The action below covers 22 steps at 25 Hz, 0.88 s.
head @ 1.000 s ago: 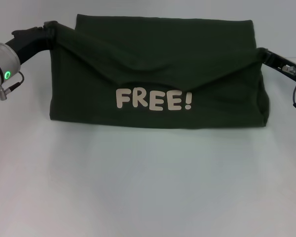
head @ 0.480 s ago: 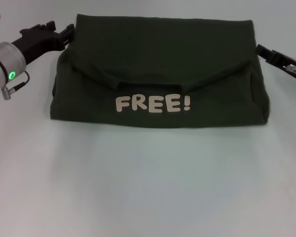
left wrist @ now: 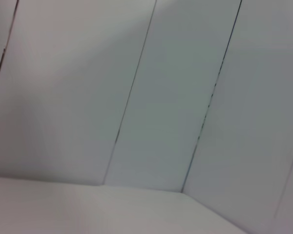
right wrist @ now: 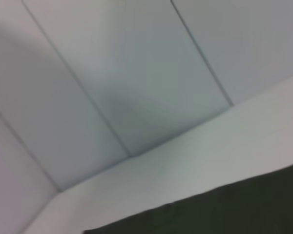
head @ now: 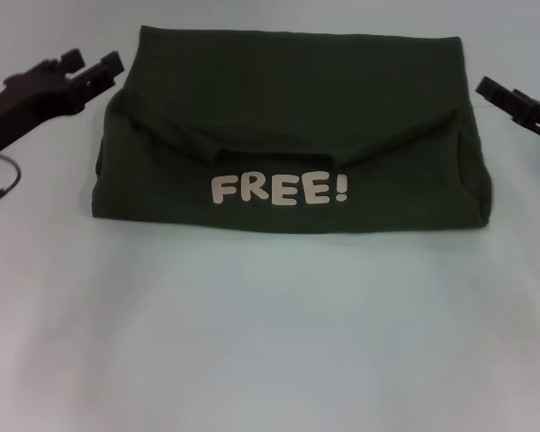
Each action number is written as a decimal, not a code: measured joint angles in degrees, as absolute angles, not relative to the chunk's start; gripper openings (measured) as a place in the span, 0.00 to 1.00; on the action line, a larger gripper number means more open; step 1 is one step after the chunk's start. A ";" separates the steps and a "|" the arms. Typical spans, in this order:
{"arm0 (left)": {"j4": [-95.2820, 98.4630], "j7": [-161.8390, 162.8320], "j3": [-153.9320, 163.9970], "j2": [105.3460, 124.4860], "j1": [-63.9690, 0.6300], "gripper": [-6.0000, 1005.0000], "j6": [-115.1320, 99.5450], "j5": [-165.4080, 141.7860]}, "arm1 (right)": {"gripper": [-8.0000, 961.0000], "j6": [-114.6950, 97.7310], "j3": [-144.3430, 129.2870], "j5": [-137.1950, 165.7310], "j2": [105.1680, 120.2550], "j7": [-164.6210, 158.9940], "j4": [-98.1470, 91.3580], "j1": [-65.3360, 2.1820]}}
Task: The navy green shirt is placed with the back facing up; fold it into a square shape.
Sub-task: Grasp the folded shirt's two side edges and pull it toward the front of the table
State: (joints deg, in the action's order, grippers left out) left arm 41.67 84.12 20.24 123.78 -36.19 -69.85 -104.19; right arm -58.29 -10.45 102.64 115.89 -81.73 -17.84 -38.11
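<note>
The navy green shirt (head: pixel 288 117) lies folded into a wide rectangle at the middle back of the white table. Cream letters reading "FREE!" face up on its front flap, and the flap's upper edge sags in the middle. My left gripper (head: pixel 94 63) hovers just off the shirt's upper left corner, open and holding nothing. My right gripper (head: pixel 491 89) hangs off the upper right corner, apart from the fabric, open and empty. In the right wrist view an edge of the shirt (right wrist: pixel 234 214) shows dark against the table. The left wrist view shows no shirt.
The white table (head: pixel 270 342) stretches bare in front of the shirt. White wall panels (left wrist: pixel 176 97) rise behind the table, seen in both wrist views.
Both grippers have let go of the shirt's upper corners and drawn outward, away from it. The lifted flap has dropped and settled flat on the folded shirt.
</note>
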 joint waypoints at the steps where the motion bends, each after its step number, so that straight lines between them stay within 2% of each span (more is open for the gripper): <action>1: 42.04 85.49 20.29 123.78 -35.40 0.70 -71.00 -104.05 | 0.79 -60.23 -10.47 102.67 115.72 -81.76 -18.09 -37.33; 14: 43.03 88.51 19.98 124.03 -27.90 0.70 -74.51 -107.88 | 0.78 -77.18 -14.92 103.11 114.75 -92.59 -25.53 -30.44; 19: 42.35 87.52 20.02 124.00 -27.63 0.70 -68.49 -115.08 | 0.78 -77.50 -18.89 103.17 113.16 -100.80 -26.56 -30.57; 22: 40.95 85.35 20.25 124.01 -27.63 0.70 -67.03 -117.84 | 0.78 -77.53 -19.76 103.05 112.84 -102.25 -26.65 -31.16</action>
State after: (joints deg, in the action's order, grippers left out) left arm 40.95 85.35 20.25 124.01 -27.63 -67.03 -117.84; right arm -77.53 -19.76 103.05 112.84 -102.25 -26.65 -31.16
